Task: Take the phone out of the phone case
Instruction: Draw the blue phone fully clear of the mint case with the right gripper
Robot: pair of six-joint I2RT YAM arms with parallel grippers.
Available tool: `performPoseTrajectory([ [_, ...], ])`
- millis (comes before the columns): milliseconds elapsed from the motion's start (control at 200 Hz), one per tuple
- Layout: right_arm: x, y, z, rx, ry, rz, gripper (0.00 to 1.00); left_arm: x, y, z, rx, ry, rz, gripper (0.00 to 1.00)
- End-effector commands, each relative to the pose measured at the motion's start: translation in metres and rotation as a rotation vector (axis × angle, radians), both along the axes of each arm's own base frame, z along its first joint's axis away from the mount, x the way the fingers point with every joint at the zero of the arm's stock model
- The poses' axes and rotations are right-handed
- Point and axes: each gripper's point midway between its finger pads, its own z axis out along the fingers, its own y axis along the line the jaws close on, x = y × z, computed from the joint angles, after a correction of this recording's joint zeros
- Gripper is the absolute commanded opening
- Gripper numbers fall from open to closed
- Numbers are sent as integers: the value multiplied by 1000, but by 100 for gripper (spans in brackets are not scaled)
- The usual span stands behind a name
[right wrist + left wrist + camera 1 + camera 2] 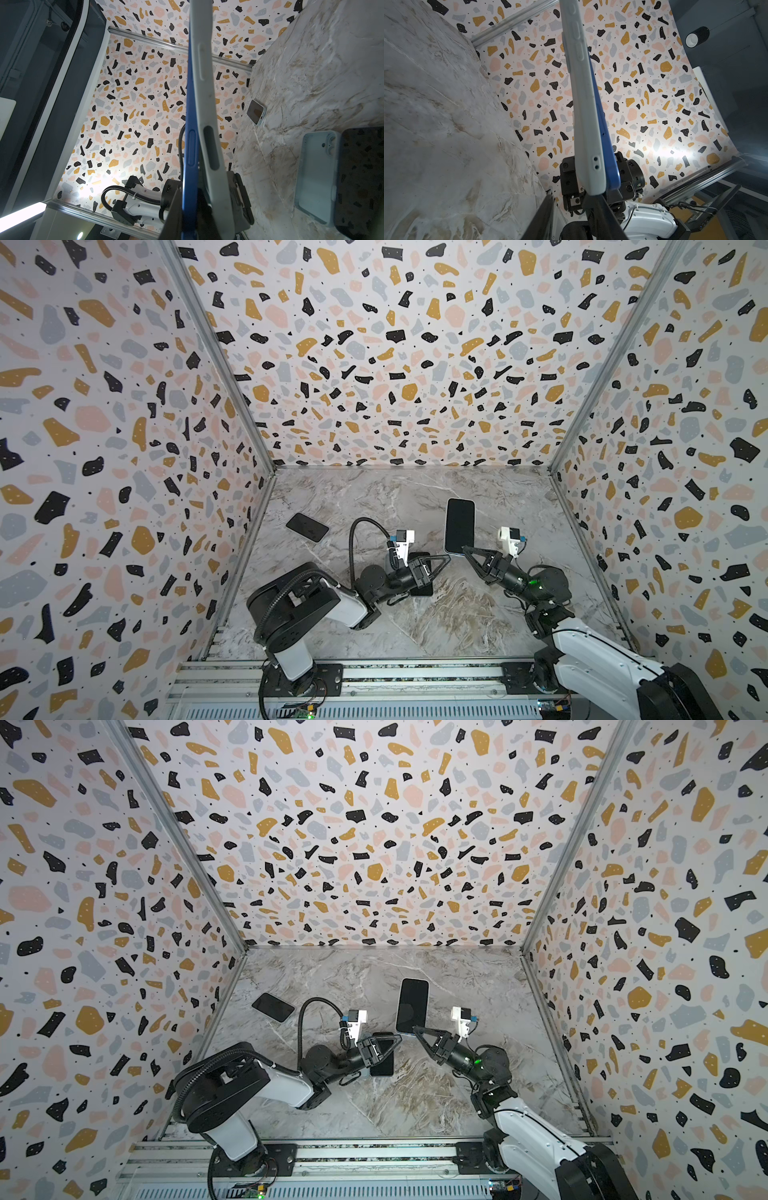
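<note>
Right gripper (467, 549) is pinching the near end of the phone (460, 526), holding it off the table (374, 506), right of centre. Top views are showing me only its dark screen; the right wrist view is showing the pale case (207, 83) bowing away from its blue edge. Left gripper (442, 560) is hanging just near-left of the phone, fingers (542, 218) spread.

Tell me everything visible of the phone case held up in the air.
The phone case is pale grey-blue, matte and rubbery-looking, with raised side buttons and a slot cutout. It wraps a blue phone, screen up, held above the marble table. Its near end gapes away from the phone, where the right claw seems to pinch the phone alone.
</note>
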Motion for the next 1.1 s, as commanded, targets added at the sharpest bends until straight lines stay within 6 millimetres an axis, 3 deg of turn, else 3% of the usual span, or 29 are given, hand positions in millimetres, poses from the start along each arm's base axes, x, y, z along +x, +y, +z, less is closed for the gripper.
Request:
performPoseTrajectory([
  [0, -8, 0, 38, 43, -148, 10, 0, -22, 19, 75, -239, -203, -19, 35],
  [406, -10, 0, 39, 47, -152, 10, 0, -17, 17, 67, -230, -178, -8, 33],
  [766, -16, 2, 44, 60, -155, 26, 0, 3, 10, 59, -196, -144, 33, 30],
  [1096, -17, 0, 43, 63, -141, 21, 0, 13, 5, 52, -154, -133, 54, 17],
])
